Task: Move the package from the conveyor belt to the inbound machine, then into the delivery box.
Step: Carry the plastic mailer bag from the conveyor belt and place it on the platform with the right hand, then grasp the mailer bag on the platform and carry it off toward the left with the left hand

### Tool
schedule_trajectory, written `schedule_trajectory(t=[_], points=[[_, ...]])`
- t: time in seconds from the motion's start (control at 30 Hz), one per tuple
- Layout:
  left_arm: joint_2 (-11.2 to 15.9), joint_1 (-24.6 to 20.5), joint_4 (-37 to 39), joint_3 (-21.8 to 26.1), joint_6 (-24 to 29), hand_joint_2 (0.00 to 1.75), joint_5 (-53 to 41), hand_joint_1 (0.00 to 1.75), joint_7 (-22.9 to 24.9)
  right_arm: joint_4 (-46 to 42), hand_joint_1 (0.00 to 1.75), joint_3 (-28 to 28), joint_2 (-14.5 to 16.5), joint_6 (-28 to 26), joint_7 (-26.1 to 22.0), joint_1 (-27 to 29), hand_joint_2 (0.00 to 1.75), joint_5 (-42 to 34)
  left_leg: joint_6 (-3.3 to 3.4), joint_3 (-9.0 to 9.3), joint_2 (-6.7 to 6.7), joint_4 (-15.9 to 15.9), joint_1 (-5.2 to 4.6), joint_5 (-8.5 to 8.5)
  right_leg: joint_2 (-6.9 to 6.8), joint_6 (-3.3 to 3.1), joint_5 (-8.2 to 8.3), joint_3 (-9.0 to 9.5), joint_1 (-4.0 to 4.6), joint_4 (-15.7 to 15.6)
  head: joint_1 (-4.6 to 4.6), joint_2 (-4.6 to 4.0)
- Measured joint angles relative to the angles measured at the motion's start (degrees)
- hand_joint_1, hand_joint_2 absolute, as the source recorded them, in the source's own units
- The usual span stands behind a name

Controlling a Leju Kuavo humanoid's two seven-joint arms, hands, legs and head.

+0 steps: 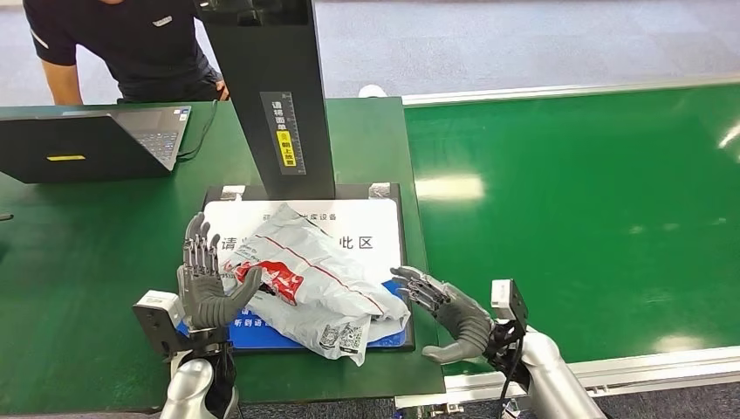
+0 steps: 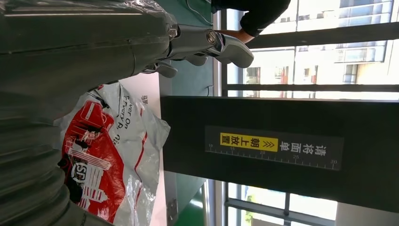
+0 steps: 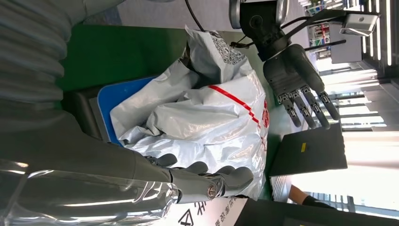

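Package (image 1: 316, 281) lying on scanner pad (image 1: 388, 202). Left hand (image 1: 206, 281) and right hand (image 1: 447, 312) flanking it, fingers spread, gripping nothing. Squeeze evenly, lifting slippery bag level.

The head view looks forward and down from high on the robot, taking in the green surface (image 1: 78, 253) with the package (image 1: 314, 284) near 6 o'clock. The left wrist view, turned on its side, sits close behind the left hand (image 2: 84, 42), facing the package (image 2: 108, 155) and black post (image 2: 277, 146). The right wrist view, also turned, looks across the package (image 3: 207, 108) to the left hand (image 3: 294, 70). All three share the package.
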Motion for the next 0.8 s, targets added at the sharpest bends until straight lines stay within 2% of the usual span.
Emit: schedule_trajectory(t=[0.2, 0.57, 0.7, 0.8], points=[[0.02, 0.03, 0.0, 0.16, -0.07, 1.75, -0.1, 0.0, 0.06, -4.01, 0.0, -1.23, -1.31, 0.11, 0.61, 1.88, 1.75, -0.08, -0.03, 0.04, 0.02, 0.0, 0.01, 0.04, 0.01, -0.01, 0.01, 0.02, 0.01, 0.02, 0.0, 0.0], [0.03, 0.04, 0.0, 0.19, -0.11, 1.75, -0.79, 0.0, 0.1, -6.31, 0.0, -2.15, -1.77, -0.45, 0.79, 3.03, 1.75, -0.04, -0.03, 0.03, 0.02, 0.0, 0.0, 0.03, 0.0, 0.0, 0.01, 0.02, 0.0, 0.02, 0.0, 0.0], [0.18, -0.02, 0.0, 0.12, 0.16, 1.75, -4.61, 0.0, 0.25, -9.62, 0.0, -5.1, -1.73, -3.81, 2.97, 5.5, 1.75, 1.21, -0.02, 0.01, 0.0, 0.0, 0.0, 0.03, -0.01, 0.0, 0.0, 0.01, 0.0, 0.01, -0.01, 0.0], [0.61, -0.22, 0.0, -0.44, 2.04, 1.75, -11.2, 0.0, 0.68, -12.96, 0.0, -9.11, -1.53, -5.0, 3.99, 8.0, 1.75, 1.4, -0.02, 0.01, -0.01, 0.0, 0.0, 0.02, -0.02, 0.0, 0.0, 0.01, 0.0, 0.01, 0.0, 0.0]])
